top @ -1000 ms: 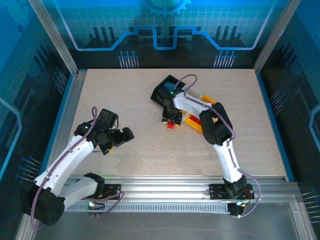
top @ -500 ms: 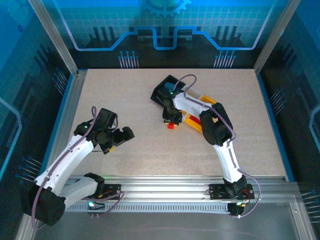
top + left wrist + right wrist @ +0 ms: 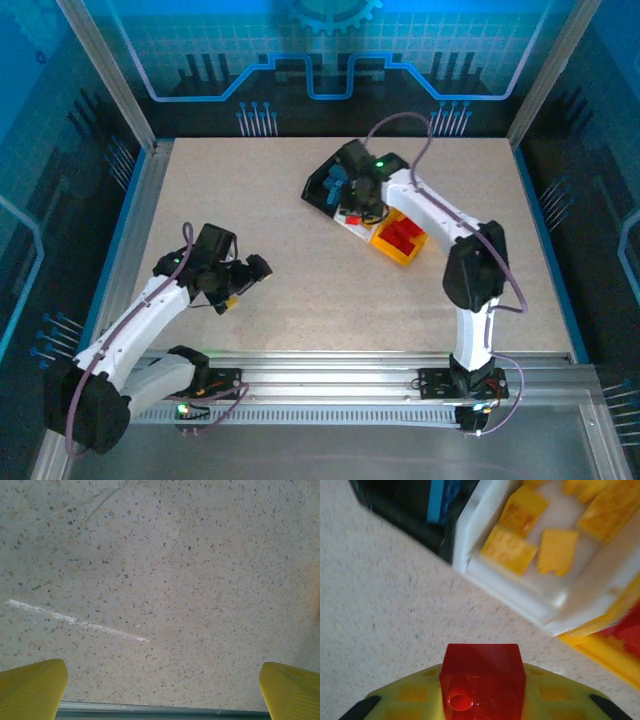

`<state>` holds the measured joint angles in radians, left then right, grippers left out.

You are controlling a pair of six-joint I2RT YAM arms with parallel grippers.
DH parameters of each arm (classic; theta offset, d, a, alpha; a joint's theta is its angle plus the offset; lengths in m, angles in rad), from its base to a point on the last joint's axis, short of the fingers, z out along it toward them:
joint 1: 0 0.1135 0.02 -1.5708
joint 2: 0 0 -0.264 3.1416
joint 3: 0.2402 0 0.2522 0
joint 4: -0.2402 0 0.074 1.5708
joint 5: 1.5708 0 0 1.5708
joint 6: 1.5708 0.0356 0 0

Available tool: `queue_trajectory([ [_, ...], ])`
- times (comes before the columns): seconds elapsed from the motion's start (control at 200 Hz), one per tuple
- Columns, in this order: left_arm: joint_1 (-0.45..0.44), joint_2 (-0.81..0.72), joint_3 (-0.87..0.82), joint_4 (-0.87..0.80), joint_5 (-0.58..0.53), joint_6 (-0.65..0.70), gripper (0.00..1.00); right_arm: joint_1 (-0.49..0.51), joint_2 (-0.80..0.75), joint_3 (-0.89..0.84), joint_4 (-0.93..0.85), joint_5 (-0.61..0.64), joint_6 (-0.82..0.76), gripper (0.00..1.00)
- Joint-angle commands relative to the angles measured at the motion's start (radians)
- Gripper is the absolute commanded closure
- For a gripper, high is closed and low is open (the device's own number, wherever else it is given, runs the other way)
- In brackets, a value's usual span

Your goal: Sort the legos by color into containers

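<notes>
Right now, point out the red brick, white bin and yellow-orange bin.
red brick [image 3: 482, 677]: right wrist view, its top face.
white bin [image 3: 520, 597]: right wrist view, its near wall.
yellow-orange bin [image 3: 384, 247]: top external view, its near-left rim.

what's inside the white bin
Several yellow bricks lie on the floor of the white bin. Its far part runs out of frame, so the full count is hidden.

Lab test cell: aluminium frame, blue panels.
</notes>
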<state>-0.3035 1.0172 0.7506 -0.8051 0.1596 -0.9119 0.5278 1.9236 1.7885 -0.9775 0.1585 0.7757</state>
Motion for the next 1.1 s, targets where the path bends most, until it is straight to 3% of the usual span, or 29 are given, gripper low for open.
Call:
queue_trajectory([
  [0.0, 0.006, -0.023, -0.028, 0.031, 0.029, -0.053, 0.01, -0.121, -0.059, -0.064, -0.011, 0.026, -0.027, 0.68],
  [0.17, 0.006, -0.002, -0.039, 0.070, 0.041, -0.083, 0.01, -0.273, -0.081, -0.132, 0.040, -0.012, -0.010, 0.68],
  [0.4, 0.007, 0.015, -0.027, 0.077, 0.043, -0.098, 0.01, -0.364, -0.010, -0.134, 0.055, -0.049, -0.015, 0.67],
  [0.545, 0.007, 0.006, -0.030, 0.051, 0.035, -0.092, 0.01, -0.378, 0.012, -0.141, 0.066, -0.062, -0.013, 0.66],
  [0.805, 0.007, 0.018, -0.025, 0.059, 0.036, -0.090, 0.01, -0.382, 0.023, -0.153, 0.075, -0.066, -0.009, 0.50],
  [1.096, 0.007, 0.049, -0.004, 0.062, 0.036, -0.073, 0.01, -0.382, 0.009, -0.162, 0.078, -0.068, -0.006, 0.45],
])
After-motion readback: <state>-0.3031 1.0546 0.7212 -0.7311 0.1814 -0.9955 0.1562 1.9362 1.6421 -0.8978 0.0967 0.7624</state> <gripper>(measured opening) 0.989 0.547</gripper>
